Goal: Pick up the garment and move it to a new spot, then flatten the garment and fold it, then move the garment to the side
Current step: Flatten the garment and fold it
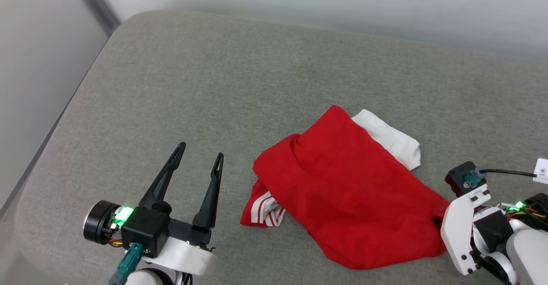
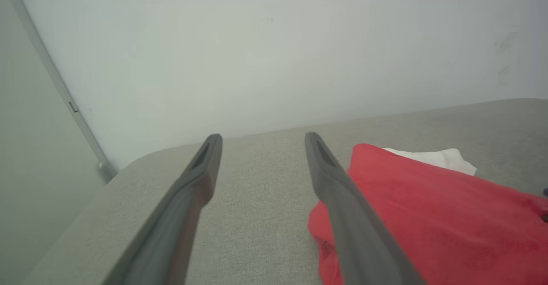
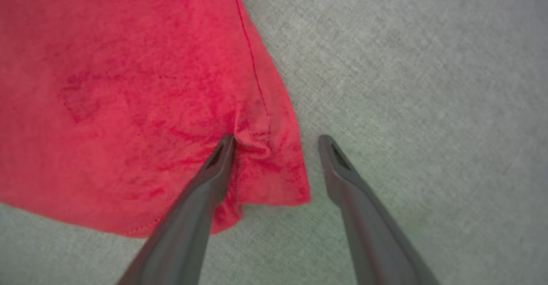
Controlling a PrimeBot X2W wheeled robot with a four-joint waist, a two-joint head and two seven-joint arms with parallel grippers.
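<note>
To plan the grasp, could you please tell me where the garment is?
The garment lies on the cushion, right of centre in the head view, between the left gripper and the right gripper, whose fingers straddle its edge.

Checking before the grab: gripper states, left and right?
Left gripper: open, empty, beside the shirt.
Right gripper: open, straddling the shirt's edge, nothing gripped.

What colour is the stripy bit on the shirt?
The garment has a striped trim, red and white; the head view shows it best.
</note>
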